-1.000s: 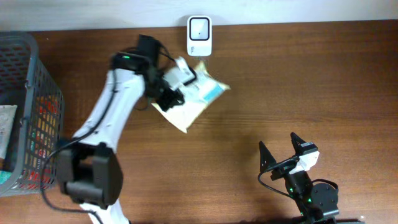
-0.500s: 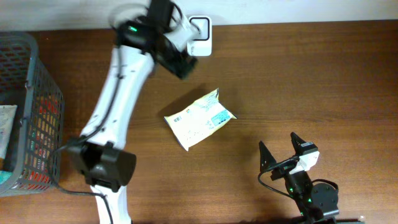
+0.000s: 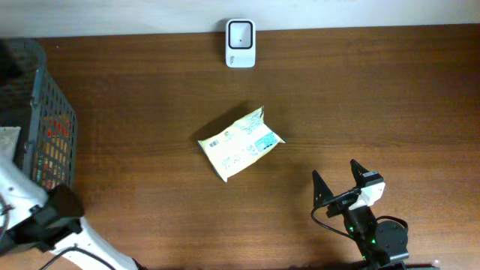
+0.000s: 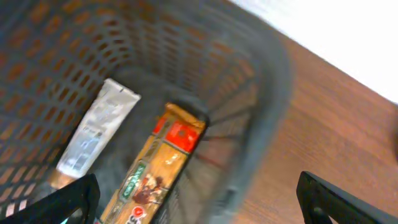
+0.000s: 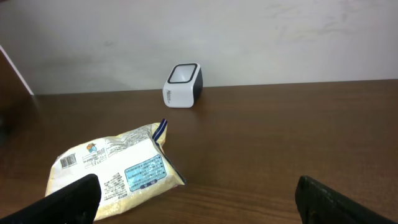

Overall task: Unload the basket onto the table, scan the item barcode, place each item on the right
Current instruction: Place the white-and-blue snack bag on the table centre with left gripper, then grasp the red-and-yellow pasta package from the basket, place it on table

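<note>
two sets spread, empty: left fingers (image 4: pixel 68 199) above basket (image 4: pixel 261 93), right fingers (image 5: pixel 339 199) facing packet (image 5: pixel 112 171), scanner (image 5: pixel 182 85) beyond.

Blurred view down into dark mesh basket (image 4: pixel 261 93) | inside: silver-white packet (image 4: pixel 96 134) beside orange-red packet (image 4: pixel 158 168) | wooden table (image 4: pixel 336 124) at right | left gripper (image 4: pixel 198 198) jaws spread wide, holding nothing

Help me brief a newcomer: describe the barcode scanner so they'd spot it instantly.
Follow the far edge of the brown table, against the pale wall. Near its middle stands the scanner, a small white box with a dark-rimmed square window. Unlike the yellow packet lying mid-table, it is rigid and upright.
</note>
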Available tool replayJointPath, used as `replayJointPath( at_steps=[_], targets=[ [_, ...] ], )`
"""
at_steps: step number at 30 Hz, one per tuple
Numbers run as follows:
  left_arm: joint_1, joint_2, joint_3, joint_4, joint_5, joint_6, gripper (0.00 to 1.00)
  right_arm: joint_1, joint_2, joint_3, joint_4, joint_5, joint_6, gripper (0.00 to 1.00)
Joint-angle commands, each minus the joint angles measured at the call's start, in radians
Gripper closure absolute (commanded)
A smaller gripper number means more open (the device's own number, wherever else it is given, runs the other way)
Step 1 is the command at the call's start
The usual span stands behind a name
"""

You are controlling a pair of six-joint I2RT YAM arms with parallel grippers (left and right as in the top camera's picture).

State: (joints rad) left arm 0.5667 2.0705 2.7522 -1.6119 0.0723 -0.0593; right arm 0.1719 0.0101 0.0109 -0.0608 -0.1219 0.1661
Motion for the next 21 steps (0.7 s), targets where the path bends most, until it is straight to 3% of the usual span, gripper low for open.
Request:
replayJointPath(
  at_steps=[1,8,11,13,16,21],
  targets=[
    [0.081,0.003,-0.049,0.006,0.085,-0.046,0.01,0.006,-0.007,-0.005,-0.004,0.002,0.007,0.01],
    [0.112,0.003,-0.428,0.166,0.014,-0.040,0.01,0.006,-0.007,-0.005,-0.004,0.002,0.007,0.01],
    [0.126,0.003,-0.574,0.259,0.021,0.057,0.01,0.006,-0.007,-0.005,-0.004,0.002,0.007,0.01],
    [0.132,0.003,-0.709,0.352,0.028,0.181,0.01,0.006,-0.007,-0.005,-0.004,0.002,0.007,0.01],
    [0.145,0.003,-0.856,0.438,0.213,0.480,0.01,0.006,-0.007,-0.005,-0.004,0.002,0.007,0.01],
    [0.204,0.008,-1.007,0.504,0.217,0.682,0.01,0.006,-0.007,-0.005,-0.004,0.002,0.007,0.01]
  ],
)
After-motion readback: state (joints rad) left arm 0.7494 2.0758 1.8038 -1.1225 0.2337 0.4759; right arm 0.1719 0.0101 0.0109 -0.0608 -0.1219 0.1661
